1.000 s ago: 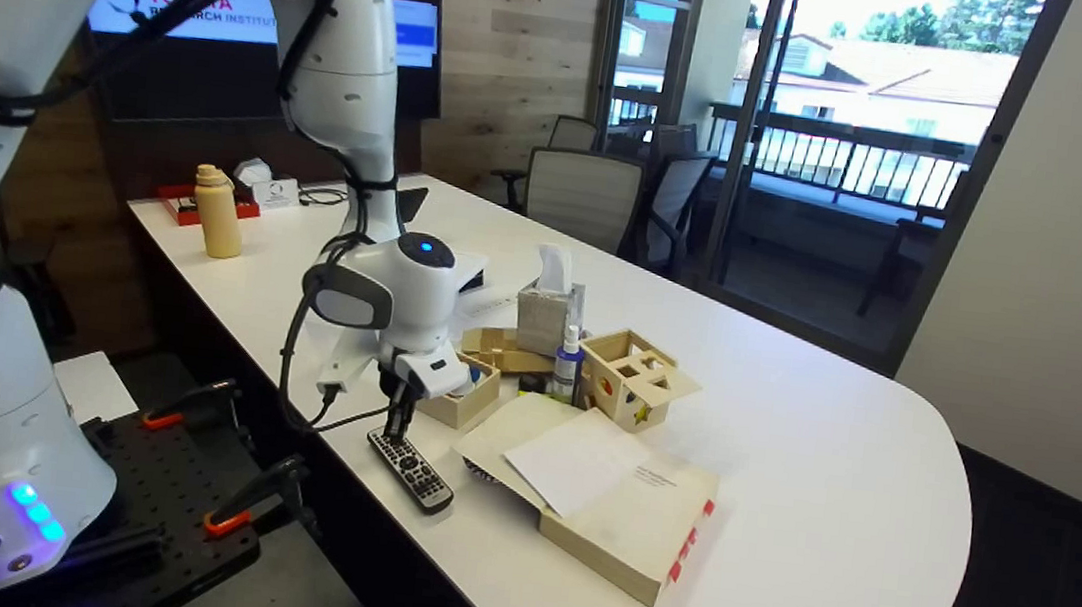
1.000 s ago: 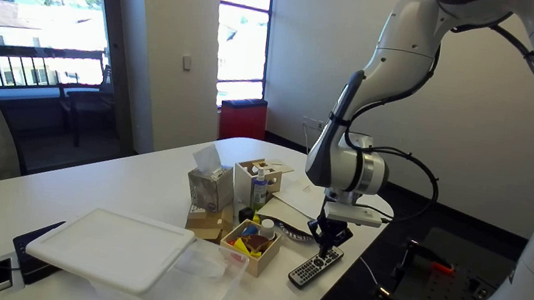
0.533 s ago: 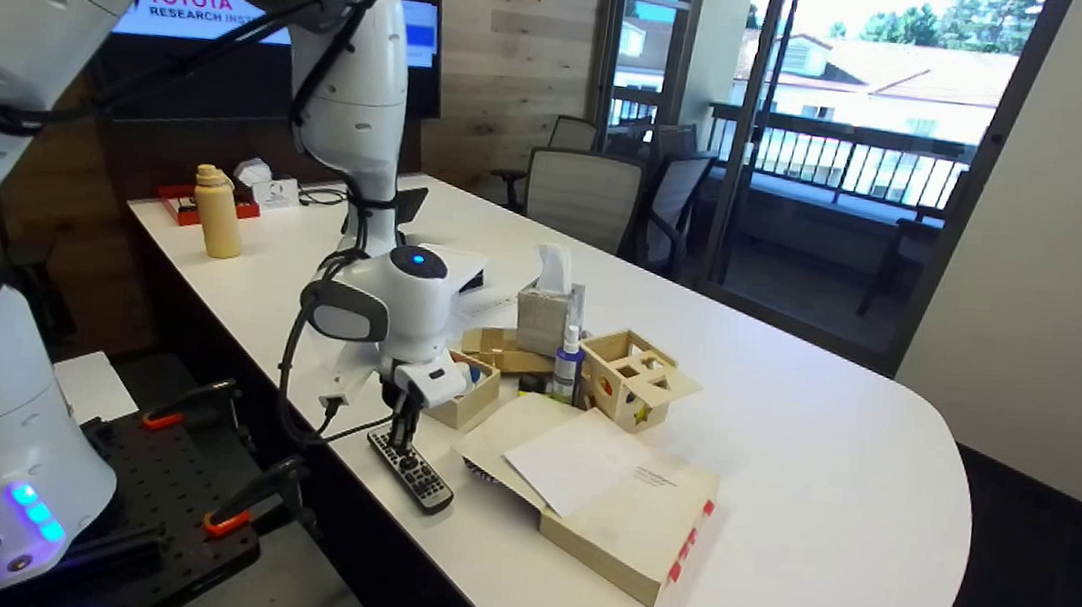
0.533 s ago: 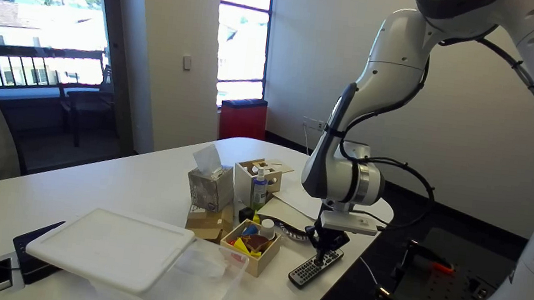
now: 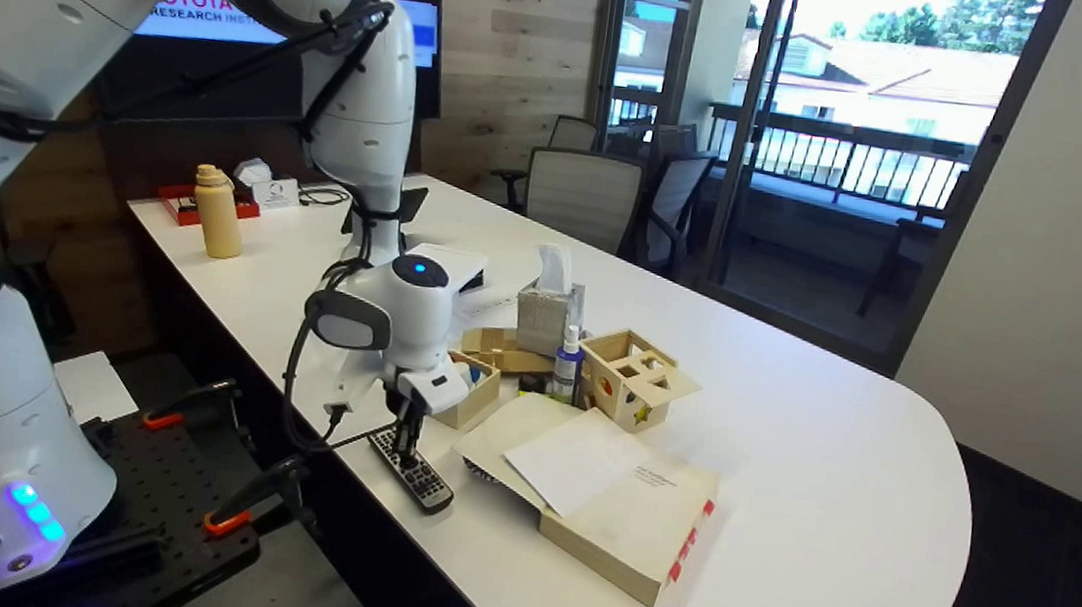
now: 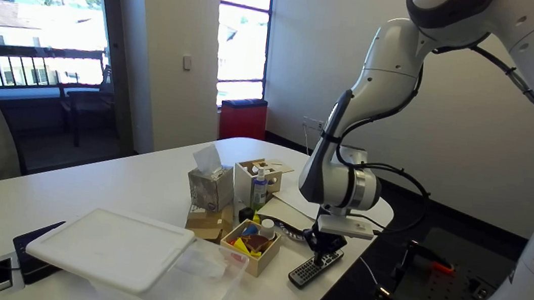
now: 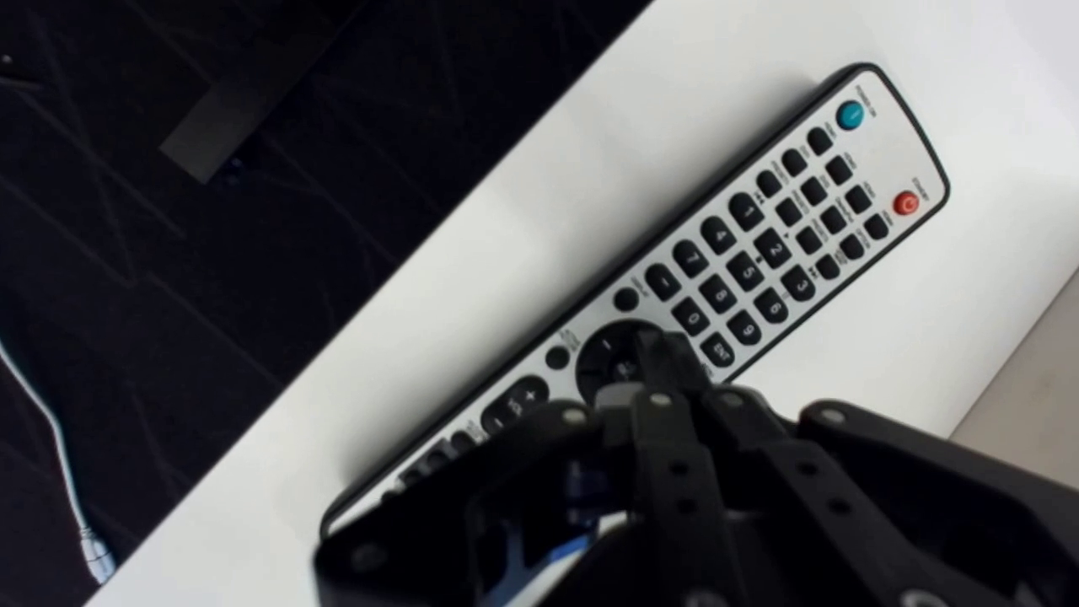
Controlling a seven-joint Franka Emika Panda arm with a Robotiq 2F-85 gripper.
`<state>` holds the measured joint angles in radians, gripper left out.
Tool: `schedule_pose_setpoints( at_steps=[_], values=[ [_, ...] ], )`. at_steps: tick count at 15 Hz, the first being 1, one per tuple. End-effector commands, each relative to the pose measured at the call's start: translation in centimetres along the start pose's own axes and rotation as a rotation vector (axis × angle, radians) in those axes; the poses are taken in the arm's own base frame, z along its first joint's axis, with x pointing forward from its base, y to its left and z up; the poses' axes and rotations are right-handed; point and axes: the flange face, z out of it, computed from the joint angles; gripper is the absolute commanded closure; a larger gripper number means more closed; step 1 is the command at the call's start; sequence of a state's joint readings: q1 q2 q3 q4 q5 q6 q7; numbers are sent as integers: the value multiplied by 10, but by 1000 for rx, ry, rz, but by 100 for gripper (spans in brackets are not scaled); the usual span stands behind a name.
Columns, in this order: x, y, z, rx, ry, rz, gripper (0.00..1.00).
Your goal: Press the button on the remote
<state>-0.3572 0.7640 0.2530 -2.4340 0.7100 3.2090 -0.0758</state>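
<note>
- In an exterior view, the slim silver-faced, black-edged plastic remote (image 5: 423, 481) lies flat on the smooth white worktop (image 5: 816, 463) by its near left edge, with the thick cream-paged open book (image 5: 642, 535) to its right. The black two-fingered metal claw (image 5: 405, 454) points down at the remote's middle, its fingers together with nothing clamped in them.
- In an exterior view, the remote lies by the right edge, to the right of the small pale wooden open-topped box (image 6: 267, 261). Whether the tips touch the buttons or hang just above, I cannot tell. The step in hand looks to be the press itself; a straight descent with light force should work best, since a sideways shove might skid the remote toward that edge.
- In the wrist view, the black fingertips (image 7: 662, 362) end over the right side of the round black ring pad (image 7: 600, 354), with the black numbered keys (image 7: 745, 271) farther right. The sentence does not say which button is meant; if it is the pad's centre, a slight shift left before pressing would help. The joined fingers make one blunt tip, so a neighbouring key could be caught.
</note>
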Motion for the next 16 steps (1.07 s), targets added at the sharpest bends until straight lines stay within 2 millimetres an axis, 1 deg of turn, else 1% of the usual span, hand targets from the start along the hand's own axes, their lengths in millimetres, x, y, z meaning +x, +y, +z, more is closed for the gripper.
schedule_pose_setpoints(
  at_steps=[1,7,12,16],
  values=[
    [4,1,3,-6,24,-1,100],
    [2,3,10,-21,22,-6,100],
    [-3,4,20,-34,10,-13,100],
    [-2,2,17,-31,15,-15,100]
  ],
)
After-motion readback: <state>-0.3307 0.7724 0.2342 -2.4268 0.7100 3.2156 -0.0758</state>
